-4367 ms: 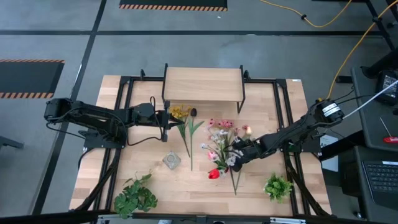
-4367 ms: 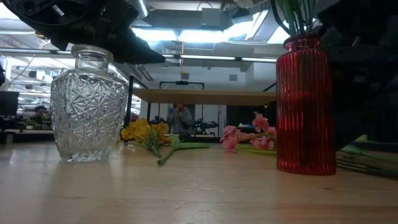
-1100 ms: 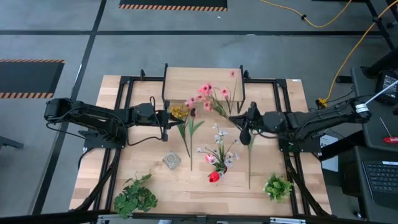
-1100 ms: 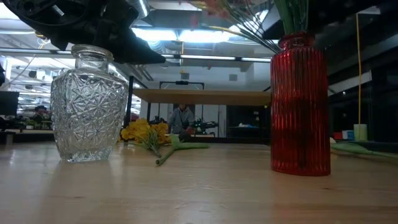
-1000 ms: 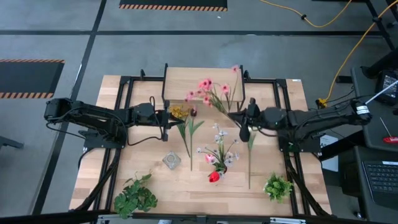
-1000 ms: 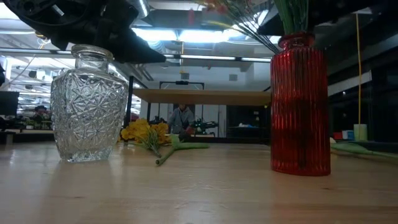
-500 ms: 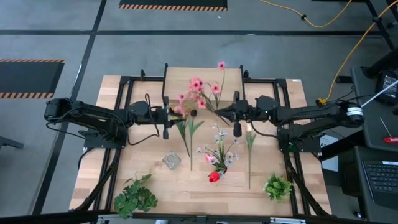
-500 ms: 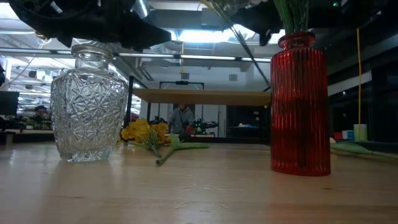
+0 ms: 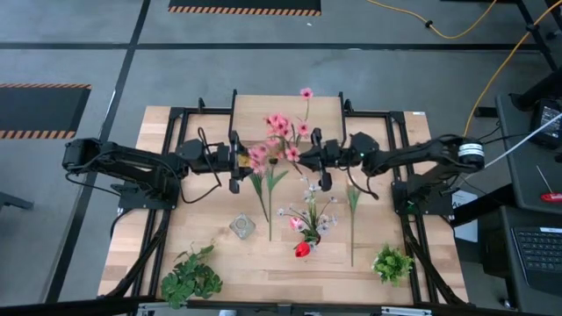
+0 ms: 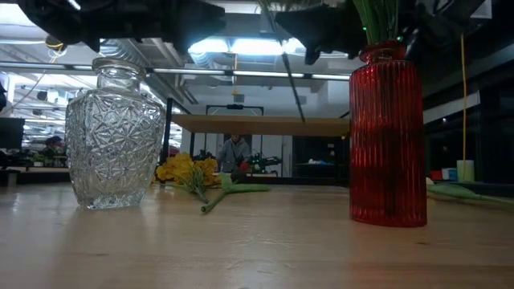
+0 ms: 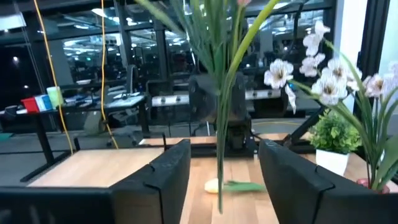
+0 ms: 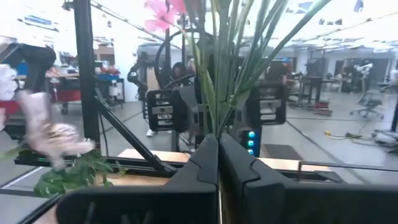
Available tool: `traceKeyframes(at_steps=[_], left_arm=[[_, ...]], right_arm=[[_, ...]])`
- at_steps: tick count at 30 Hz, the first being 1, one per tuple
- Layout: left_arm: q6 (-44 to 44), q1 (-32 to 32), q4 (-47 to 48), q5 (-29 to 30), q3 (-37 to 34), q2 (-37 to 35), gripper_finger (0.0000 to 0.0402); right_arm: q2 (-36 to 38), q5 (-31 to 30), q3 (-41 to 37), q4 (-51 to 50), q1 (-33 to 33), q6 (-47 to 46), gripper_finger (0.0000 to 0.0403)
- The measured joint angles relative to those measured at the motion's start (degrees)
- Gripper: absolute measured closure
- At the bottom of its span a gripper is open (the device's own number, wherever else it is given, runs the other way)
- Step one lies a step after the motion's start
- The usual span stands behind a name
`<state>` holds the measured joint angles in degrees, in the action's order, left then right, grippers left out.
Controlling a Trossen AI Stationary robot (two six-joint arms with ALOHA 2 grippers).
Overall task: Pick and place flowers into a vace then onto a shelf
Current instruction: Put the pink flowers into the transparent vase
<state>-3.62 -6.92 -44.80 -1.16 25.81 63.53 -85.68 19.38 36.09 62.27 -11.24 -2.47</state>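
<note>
Behind the wooden tabletop [image 9: 211, 254] stands the small light-wood shelf [image 9: 255, 110]. Just in front of it, the right gripper [image 9: 318, 159] is clamped on a bunch of pink flowers [image 9: 279, 132], apparently upright. The spread-fingered left gripper [image 9: 234, 161] faces them, stems between its fingers.

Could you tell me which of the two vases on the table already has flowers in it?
The red ribbed vase does: green stems rise from its neck. The clear cut-glass vase beside it holds nothing.

Grey floor [image 9: 88, 53] with hazard stripes [image 9: 39, 86]; bright ceiling lights [image 10: 241, 44].
</note>
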Motion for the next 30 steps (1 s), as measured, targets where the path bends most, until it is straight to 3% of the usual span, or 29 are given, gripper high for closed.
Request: traceKeyframes(at_steps=[6, 14, 30], left_arm=[[-0.1, 0.0, 1.3, 0.0, 1.7, 0.9, 0.0218], [-1.1, 0.0, -1.6, 0.1, 2.4, 3.1, 0.0218], [-0.9, -1.1, -1.6, -0.4, 2.9, 3.1, 0.0218]], right_arm=[[-5.1, 3.7, 7.5, -0.9, 0.0, -0.3, 0.0403], [-9.3, 3.8, 15.5, -8.0, -0.2, 0.0, 0.0403], [-9.5, 3.8, 16.0, -6.3, 1.0, 2.9, 0.0403]])
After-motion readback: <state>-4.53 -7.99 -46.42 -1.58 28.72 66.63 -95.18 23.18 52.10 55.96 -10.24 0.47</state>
